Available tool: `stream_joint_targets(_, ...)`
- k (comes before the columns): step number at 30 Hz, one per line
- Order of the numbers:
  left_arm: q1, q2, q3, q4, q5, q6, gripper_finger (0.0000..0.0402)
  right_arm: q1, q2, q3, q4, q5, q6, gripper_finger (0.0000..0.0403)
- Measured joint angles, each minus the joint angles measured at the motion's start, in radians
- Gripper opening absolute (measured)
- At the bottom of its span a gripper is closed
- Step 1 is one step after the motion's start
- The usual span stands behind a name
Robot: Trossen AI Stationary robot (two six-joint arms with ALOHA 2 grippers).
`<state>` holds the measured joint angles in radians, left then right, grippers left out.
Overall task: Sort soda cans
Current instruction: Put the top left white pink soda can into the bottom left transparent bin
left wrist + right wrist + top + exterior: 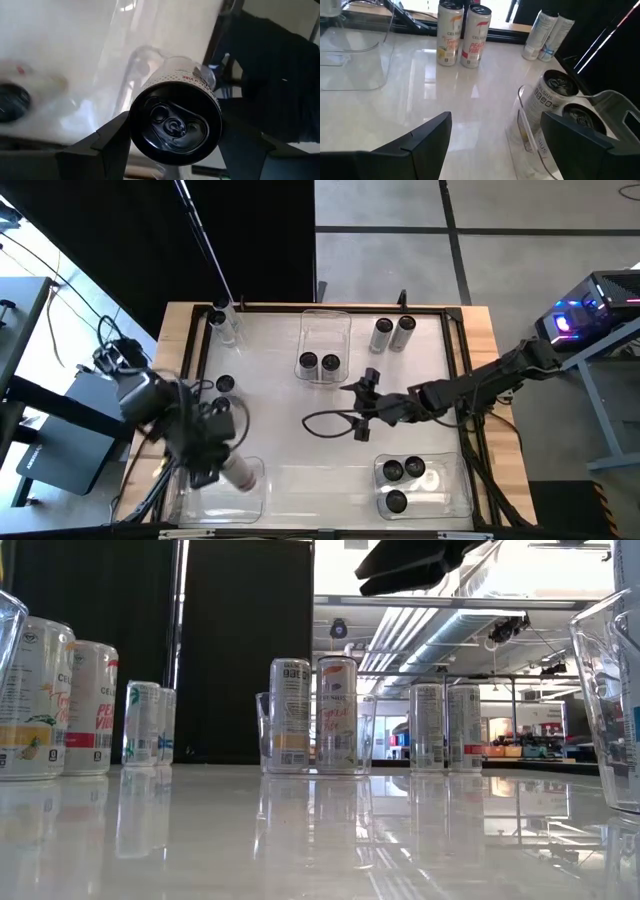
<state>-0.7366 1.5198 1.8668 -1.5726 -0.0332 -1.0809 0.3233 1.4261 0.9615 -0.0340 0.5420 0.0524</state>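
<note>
My left gripper (228, 465) is at the near-left of the table, shut on a silver soda can (241, 473) with a dark top (175, 122), held over the clear near-left bin (200, 502). My right gripper (363, 402) hovers open above the table's middle, touching nothing (496, 122). Two cans (318, 363) stand upright in the far-centre bin (325, 320). Three cans (402, 472) stand in the near-right bin (455, 490). Pairs of cans stand on their bases at the far left (222, 320) and far right (392, 332). Another can (224, 384) stands near my left arm. My left gripper pinches the can between its two fingers (107, 140), one on each side of the can's wall just behind the top rim (136, 125). The can lies tipped over, its dark top facing the wrist and its base pointing away over the near-left bin.
A black cable loop (320, 423) hangs above the white tabletop from my right gripper. A wooden frame (470, 350) borders the table. Two cans (464, 34) stand close together beyond the right gripper, toward the left side. Open tabletop (300, 470) lies between the two near bins.
</note>
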Motion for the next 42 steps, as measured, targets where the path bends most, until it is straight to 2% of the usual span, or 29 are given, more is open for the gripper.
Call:
stream_joint_targets(4, -0.082, 0.047, -0.016, 0.004, -0.040, -0.082, 0.0240, 0.007, 0.000, 0.000, 0.009, 0.015, 0.000, 0.0303)
stream_joint_targets(9, -0.093, 0.111, -0.096, 0.015, -0.042, -0.083, 0.0240, 0.007, 0.000, 0.000, 0.050, 0.015, -0.016, 0.0303)
stream_joint_targets(17, -0.040, 0.206, -0.140, 0.119, -0.028, 0.043, 0.0239, 0.007, 0.000, 0.000, 0.061, 0.013, -0.035, 0.0303)
stream_joint_targets(23, -0.001, 0.277, -0.140, 0.112, -0.029, 0.148, 0.0242, 0.007, 0.000, 0.000, 0.061, 0.007, -0.031, 0.0303)
stream_joint_targets(29, 0.010, 0.342, -0.138, 0.102, -0.040, 0.186, 0.0255, 0.007, 0.000, 0.000, 0.061, 0.002, -0.033, 0.0303)
stream_joint_targets(36, 0.007, 0.344, -0.139, 0.092, -0.056, 0.165, 0.0265, 0.007, 0.000, 0.000, 0.061, 0.000, -0.033, 0.0303)
stream_joint_targets(42, 0.020, 0.312, -0.142, 0.088, -0.051, 0.158, 0.0306, 0.007, 0.000, 0.000, 0.061, -0.001, -0.008, 0.0303)
